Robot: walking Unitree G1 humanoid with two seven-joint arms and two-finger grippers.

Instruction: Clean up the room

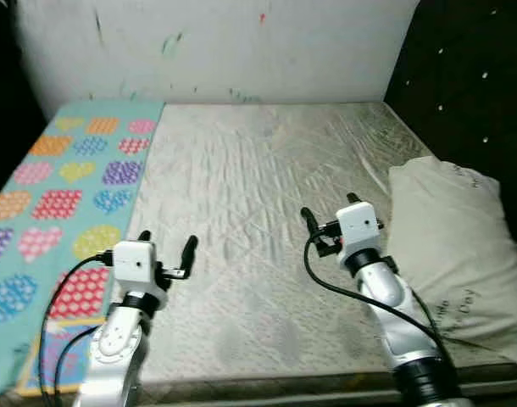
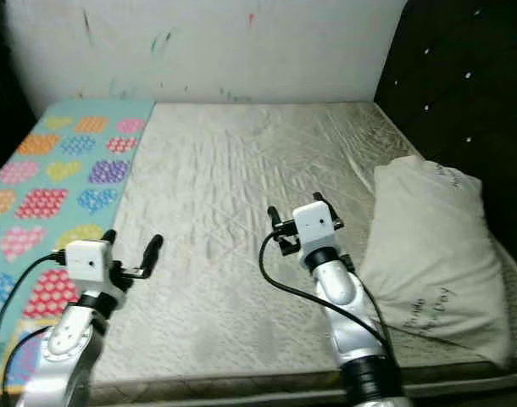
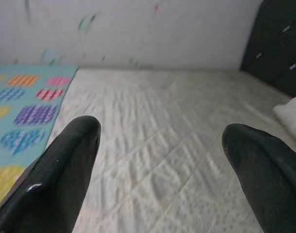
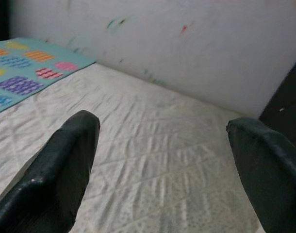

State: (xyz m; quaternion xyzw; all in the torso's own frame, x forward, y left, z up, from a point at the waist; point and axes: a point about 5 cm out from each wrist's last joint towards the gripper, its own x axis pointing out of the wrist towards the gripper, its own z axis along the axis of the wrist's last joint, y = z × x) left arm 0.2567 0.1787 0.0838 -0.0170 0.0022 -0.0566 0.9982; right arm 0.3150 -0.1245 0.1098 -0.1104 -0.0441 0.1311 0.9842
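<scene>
Cream quilted mattress, bare and creased, fills the middle of the left eye view from the lower edge up to a white wall marked with small paint smears. Teal blanket with coloured hearts lies flat down the left side of the frame, its edge touching the mattress. Pale pillow with dark lettering lies at the right, on the mattress, against a dark studded headboard in the upper right. Left gripper, lower left, hovers over the seam between blanket and mattress, jaws apart and holding nothing. Right gripper, right of centre, hovers over the mattress just beside the pillow's near edge, jaws apart and holding nothing.

Right eye view: same scene, same layout; pillow at right, blanket at left, both grippers low in the frame.

Left wrist view: two black fingers at the lower corners, wide apart, bare mattress between them; blanket at the left edge, wall across the top, a corner of the pillow at the right edge below the headboard.

Right wrist view: two black fingers wide apart over bare mattress; blanket in the upper left corner, wall across the top, headboard at the right edge.
</scene>
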